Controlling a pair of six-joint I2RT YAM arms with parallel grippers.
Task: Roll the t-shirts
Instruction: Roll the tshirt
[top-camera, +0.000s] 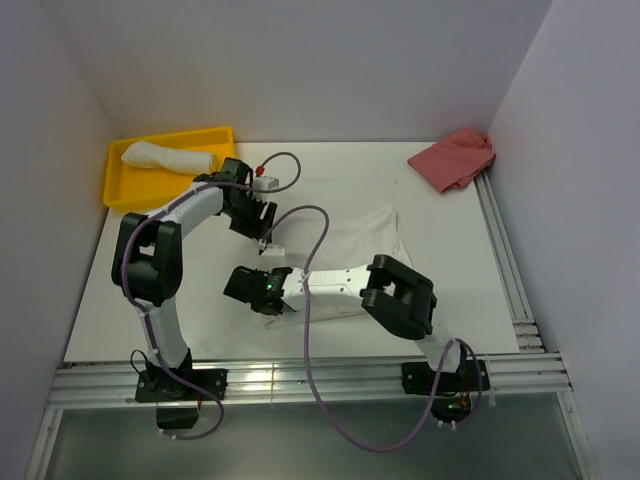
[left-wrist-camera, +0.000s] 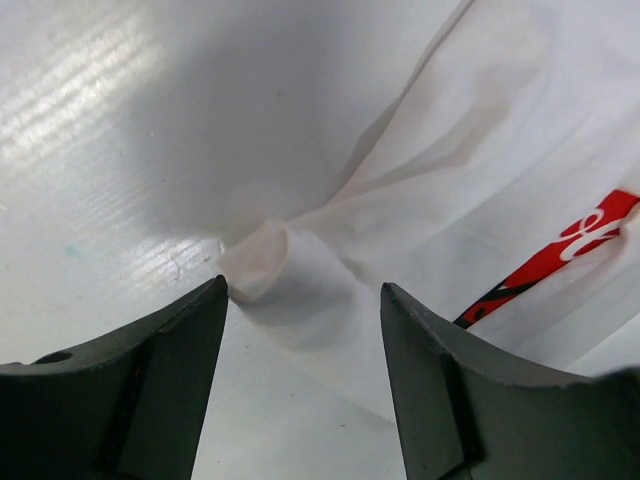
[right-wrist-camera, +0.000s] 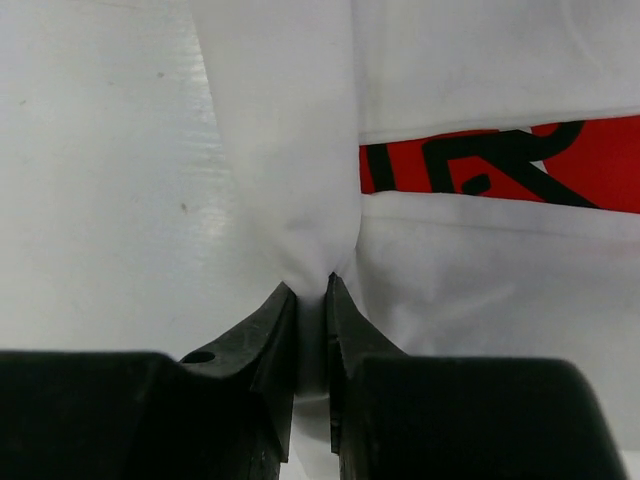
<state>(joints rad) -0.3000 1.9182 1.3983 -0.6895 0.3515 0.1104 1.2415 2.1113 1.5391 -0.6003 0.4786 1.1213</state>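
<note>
A white t-shirt (top-camera: 368, 238) with a red print (right-wrist-camera: 500, 165) lies spread on the table. My right gripper (right-wrist-camera: 310, 288) is shut on a pinched fold of the t-shirt (right-wrist-camera: 290, 150) at its left edge; in the top view the right gripper (top-camera: 238, 287) sits low at the table's middle left. My left gripper (left-wrist-camera: 305, 292) stands open just above the table, with a bunched corner of the t-shirt (left-wrist-camera: 262, 260) lying ahead of its fingertips and not gripped. From above, the left gripper (top-camera: 264, 236) is just behind the right one. A second, rolled t-shirt (top-camera: 165, 157) lies in the yellow tray (top-camera: 120, 190).
A red cloth (top-camera: 455, 158) lies crumpled at the back right, against the wall. The yellow tray stands in the back left corner. Purple cables (top-camera: 318, 300) loop over the table's middle. Metal rails (top-camera: 505, 260) run along the right and near edges.
</note>
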